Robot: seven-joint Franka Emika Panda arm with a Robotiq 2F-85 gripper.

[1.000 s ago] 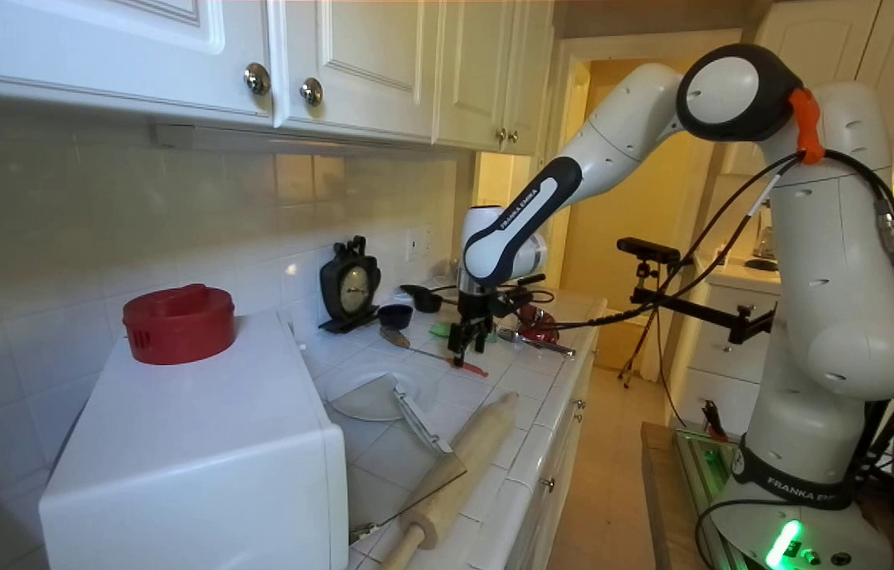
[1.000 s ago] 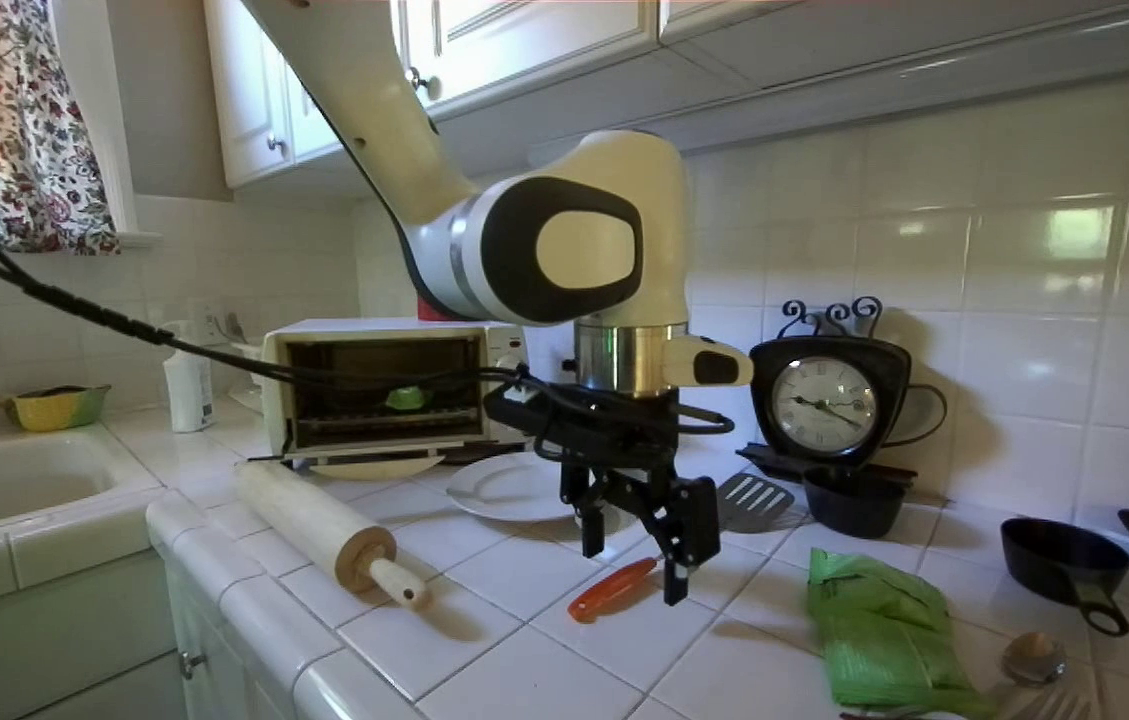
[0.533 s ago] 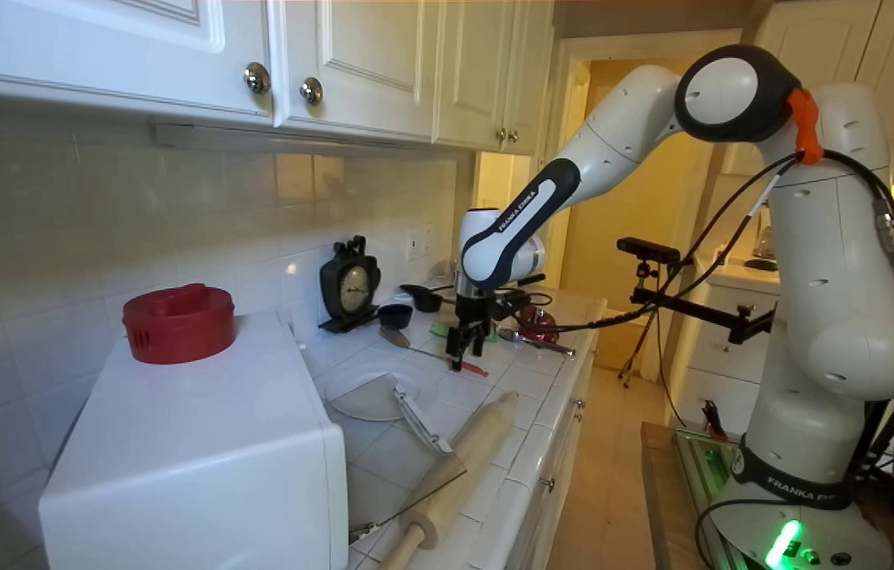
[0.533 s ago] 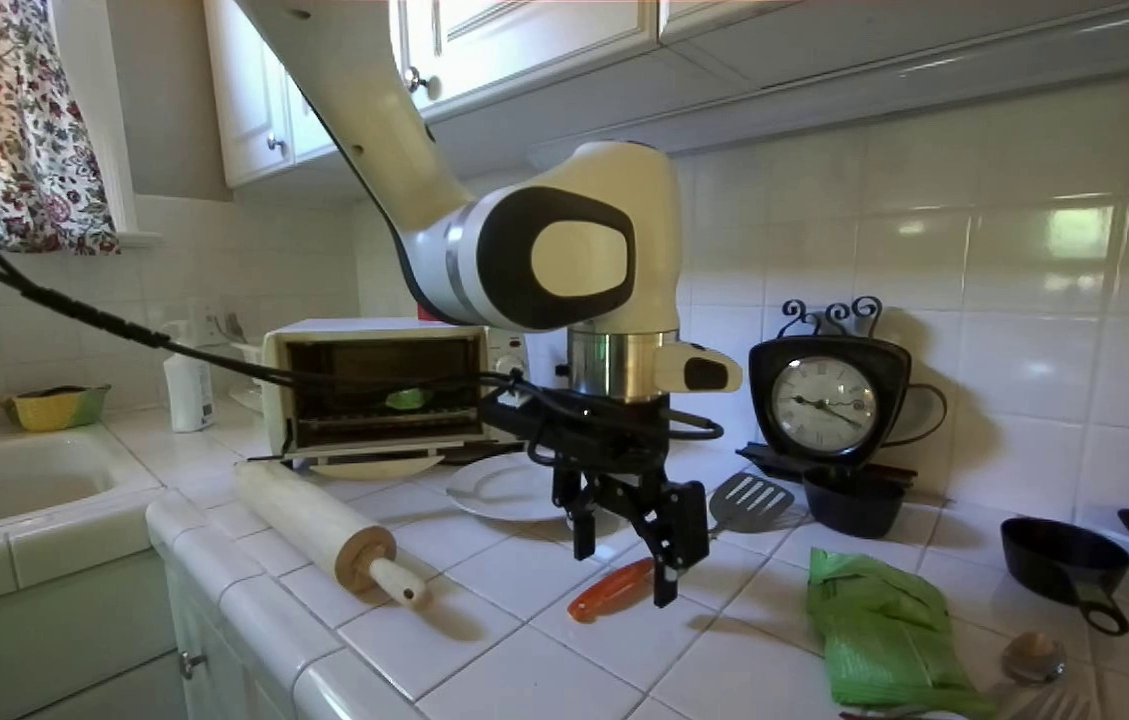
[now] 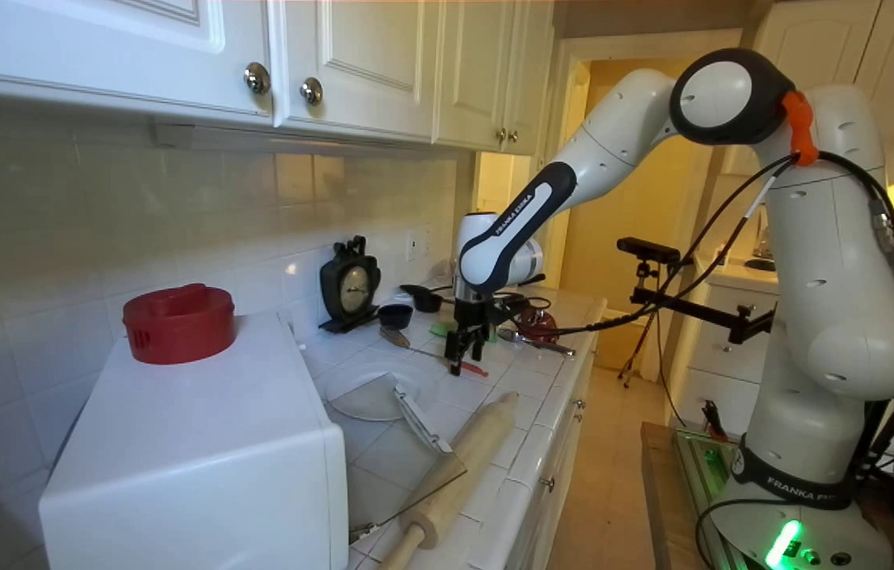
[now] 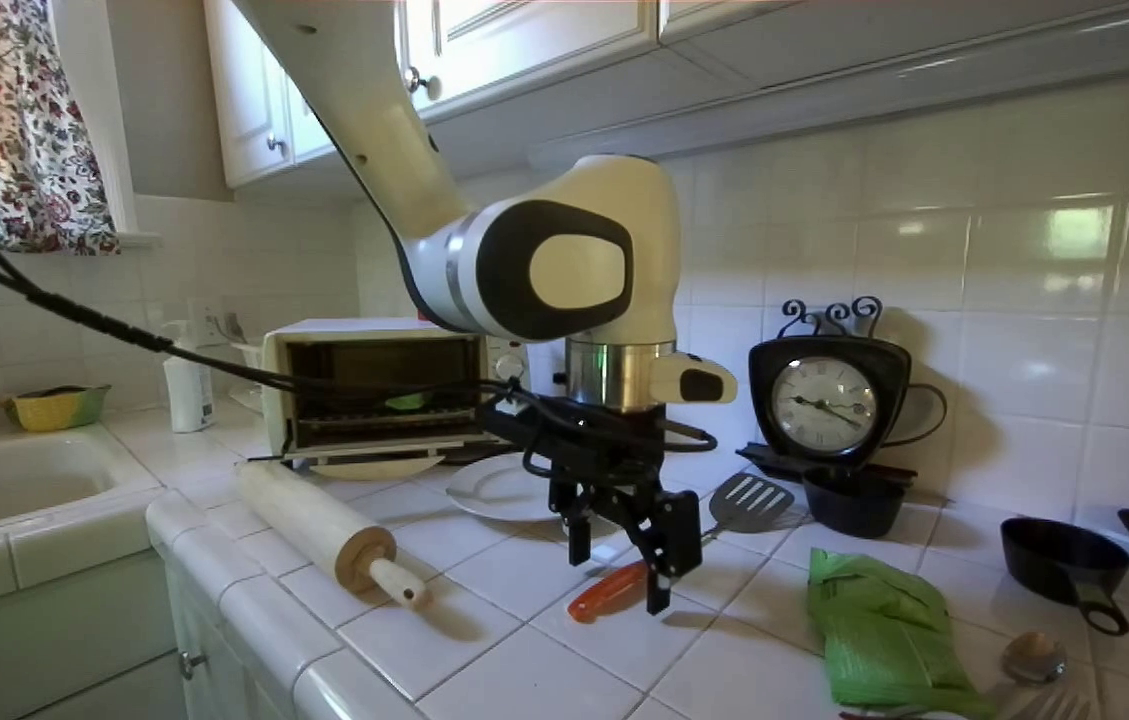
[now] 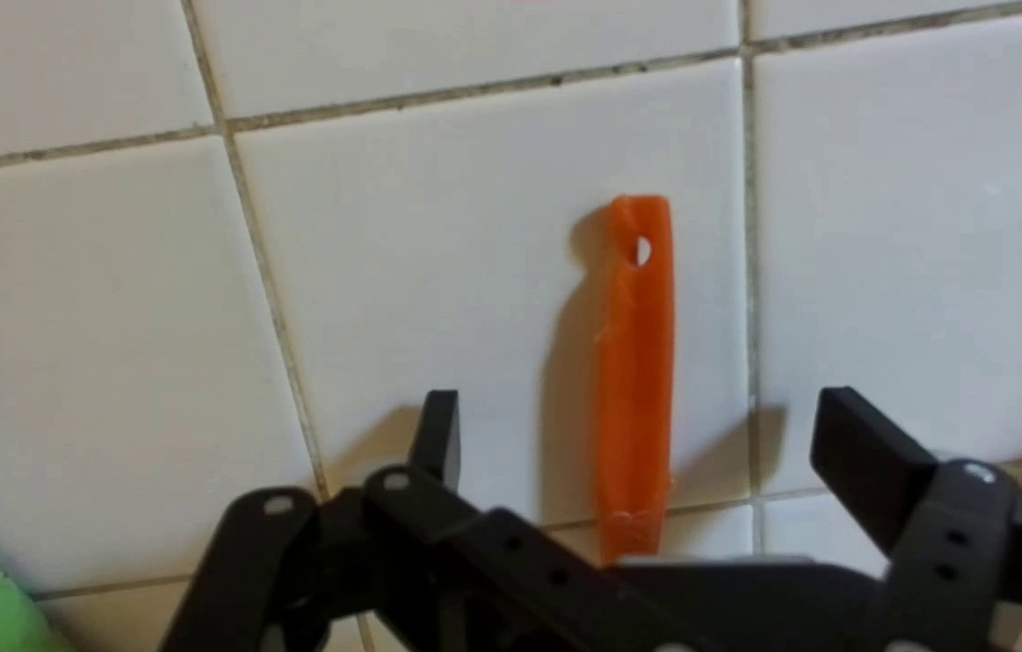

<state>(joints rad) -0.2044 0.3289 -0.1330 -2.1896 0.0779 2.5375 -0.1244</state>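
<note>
While the tiled counter [image 6: 744, 655] ran under the arm [image 6: 554, 270], the oven [image 5: 193, 419] had the rolling pin [image 6: 314, 520] just in front, the clock [image 6: 824, 400] stood at the back, and a green bag [image 6: 879, 635] lay off to one side. The claw [image 6: 619, 578] pointed down with its fingers [image 7: 440, 439] wide apart, nothing gripped. Directly below, on the counter, was the spatula [image 6: 606, 593], slotted head [image 6: 746, 518] toward the clock, orange handle [image 7: 637, 362] in line with the gap and clear of both fingers in the wrist view. Centring looked good: near-equal room either side, handle about square to the squeeze, so little or no turning seemed needed. A sound grasp probably called for a straight drop, tips stopping just short of the counter, then a slow, even squeeze. Exact tip height was hard to read. Handle was slim, likely slick, and the head end long, so a light pinch could have let it swing.
</note>
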